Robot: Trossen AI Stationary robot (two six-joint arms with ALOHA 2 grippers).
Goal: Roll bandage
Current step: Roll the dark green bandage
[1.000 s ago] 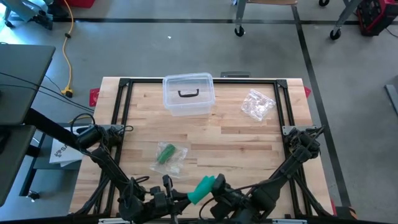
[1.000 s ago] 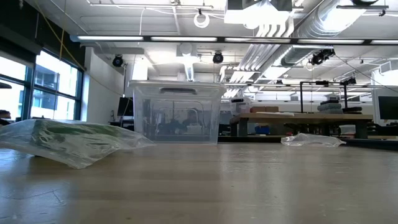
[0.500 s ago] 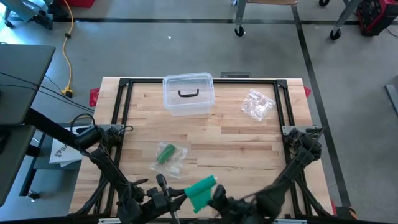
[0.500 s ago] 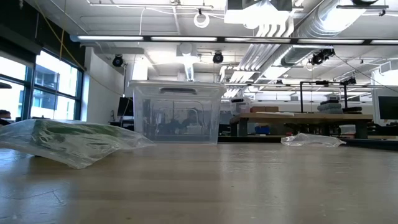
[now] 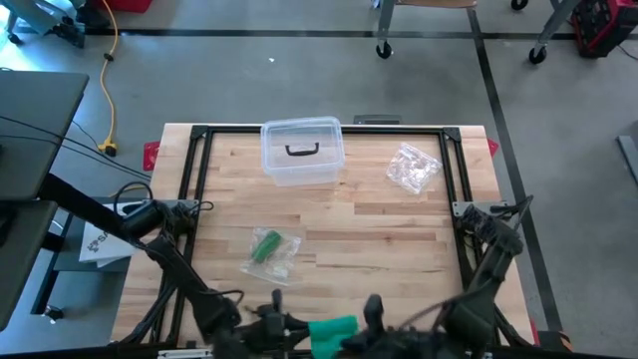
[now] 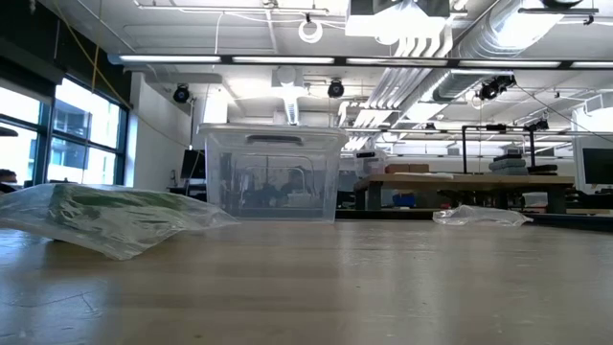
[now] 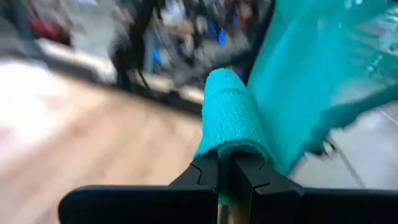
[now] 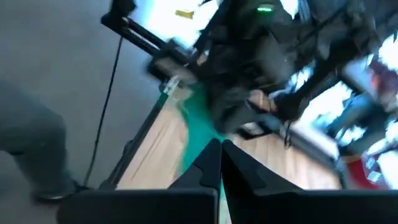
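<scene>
Green bandage (image 5: 332, 330) (partly rolled) pinched by left gripper (image 7: 225, 173).

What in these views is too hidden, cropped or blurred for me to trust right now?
- Green bandage: the high view's bottom edge crops it, and the arms crowd it.
- Right gripper: right wrist view is motion-blurred; whether it pinches bandage is unclear.
- Left gripper: shut on the bandage, but the background is smeared.
- Low view: neither arm shows, only the clear bin and bags.
</scene>
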